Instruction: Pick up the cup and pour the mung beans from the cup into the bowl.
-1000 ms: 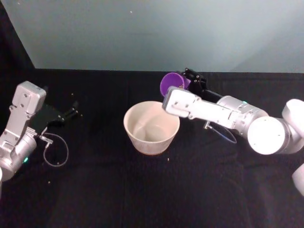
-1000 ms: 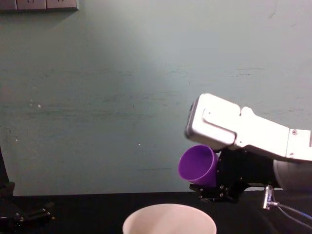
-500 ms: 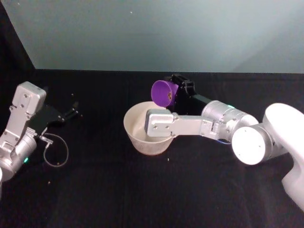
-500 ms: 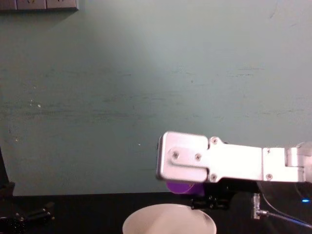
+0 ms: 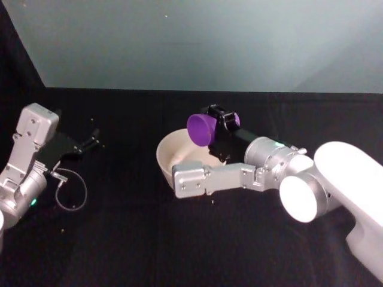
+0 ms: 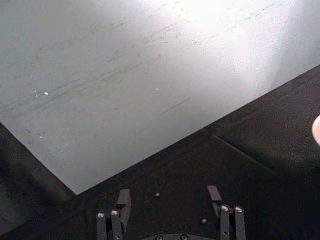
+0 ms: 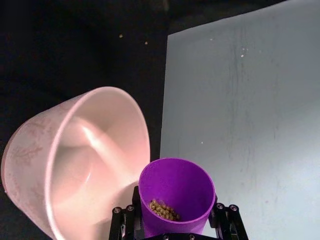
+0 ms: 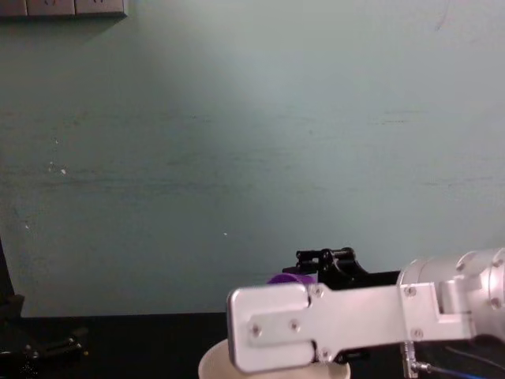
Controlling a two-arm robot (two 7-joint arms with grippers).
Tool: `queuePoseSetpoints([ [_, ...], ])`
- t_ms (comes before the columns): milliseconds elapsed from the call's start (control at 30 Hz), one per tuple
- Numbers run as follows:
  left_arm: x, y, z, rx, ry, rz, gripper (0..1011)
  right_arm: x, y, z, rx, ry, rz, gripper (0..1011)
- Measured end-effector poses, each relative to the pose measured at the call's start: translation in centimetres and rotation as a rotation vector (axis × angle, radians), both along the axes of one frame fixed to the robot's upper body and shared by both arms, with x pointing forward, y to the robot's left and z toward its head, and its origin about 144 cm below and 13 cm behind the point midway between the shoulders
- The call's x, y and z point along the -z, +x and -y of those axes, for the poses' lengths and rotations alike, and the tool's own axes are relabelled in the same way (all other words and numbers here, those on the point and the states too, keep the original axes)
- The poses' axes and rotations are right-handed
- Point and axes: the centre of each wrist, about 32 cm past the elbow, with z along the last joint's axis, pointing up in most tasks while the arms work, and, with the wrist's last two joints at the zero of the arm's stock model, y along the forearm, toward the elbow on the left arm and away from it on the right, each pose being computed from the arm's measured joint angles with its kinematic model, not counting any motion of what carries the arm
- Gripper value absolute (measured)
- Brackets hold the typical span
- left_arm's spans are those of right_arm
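The purple cup [image 5: 201, 128] hangs tipped over the far right rim of the white bowl [image 5: 169, 149], and my right gripper [image 5: 216, 121] is shut on it. In the right wrist view the cup [image 7: 176, 190] lies on its side between the fingers [image 7: 223, 220], with its mouth next to the bowl [image 7: 75, 150]. A small heap of mung beans [image 7: 164, 210] lies inside the cup. The chest view shows a sliver of the cup [image 8: 286, 278] above the bowl rim [image 8: 211, 365]. My left gripper [image 5: 90, 143] is parked at the far left, open and holding nothing [image 6: 168, 200].
My right forearm link [image 5: 209, 178] crosses in front of the bowl, hiding its near side. A loose cable loop [image 5: 70, 194] lies by the left arm. Stray beans [image 6: 157, 194] dot the black table [image 5: 149, 245]. A pale wall [image 5: 197, 42] closes off the back.
The right wrist has rolled, swinging its forearm link down in front of the bowl. The cup moved left and lower over the bowl rim and tipped further over.
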Motion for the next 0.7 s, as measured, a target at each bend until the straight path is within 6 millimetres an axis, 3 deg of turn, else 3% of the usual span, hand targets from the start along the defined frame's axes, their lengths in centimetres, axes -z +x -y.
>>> queuePoseSetpoints([
  [700,0.0,0.0,0.0,0.0,0.0,0.0,1000,0.67,-0.8,-0.9,-0.024,-0.141,0.114,733],
])
